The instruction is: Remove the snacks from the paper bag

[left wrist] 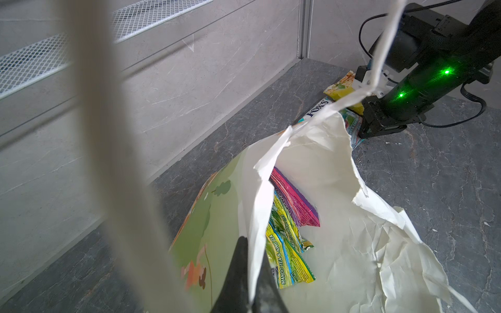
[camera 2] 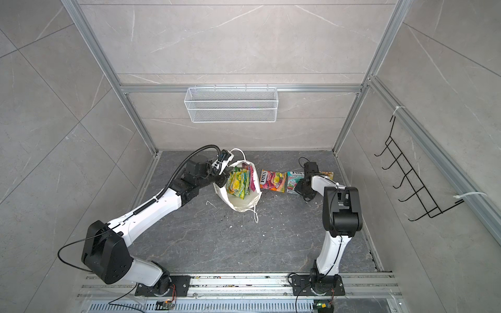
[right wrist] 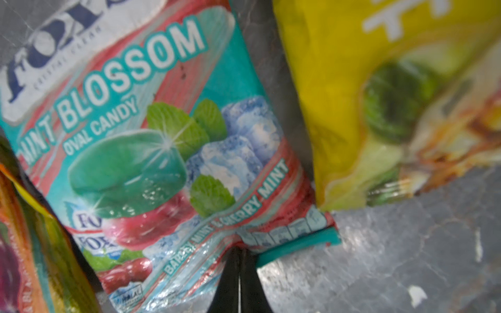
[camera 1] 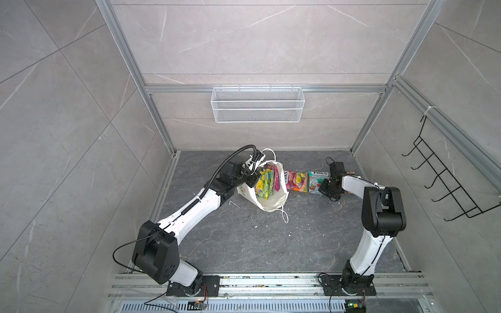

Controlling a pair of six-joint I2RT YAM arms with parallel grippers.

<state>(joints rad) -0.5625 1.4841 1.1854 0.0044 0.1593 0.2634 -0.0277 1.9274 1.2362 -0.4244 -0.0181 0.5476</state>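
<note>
The white paper bag (camera 1: 271, 203) (camera 2: 244, 202) lies open on the dark floor, its torn rim (left wrist: 325, 176) crumpled. My left gripper (camera 1: 253, 181) (camera 2: 223, 178) (left wrist: 253, 260) is shut on the rim's left edge. Inside the bag lie a yellow-green packet (camera 1: 264, 185) (left wrist: 287, 257) and a purple-pink one (camera 1: 277, 180) (left wrist: 295, 200). To the bag's right, an orange-red packet (camera 1: 296, 182) (right wrist: 27, 244) and a teal packet (camera 1: 315, 180) (right wrist: 151, 135) lie flat on the floor. My right gripper (camera 1: 325, 185) (camera 2: 299, 187) (right wrist: 240, 250) is shut on the teal packet's bottom seam. A yellow packet (camera 2: 326, 174) (right wrist: 379, 94) lies beside it, partly under the right arm.
A white wire mesh basket (camera 1: 257, 104) hangs on the back wall. A black hook rack (camera 1: 447, 187) hangs on the right wall. Small white paper scraps (camera 1: 256, 226) dot the floor. One bag cord handle (left wrist: 108, 162) hangs blurred close to the left wrist camera.
</note>
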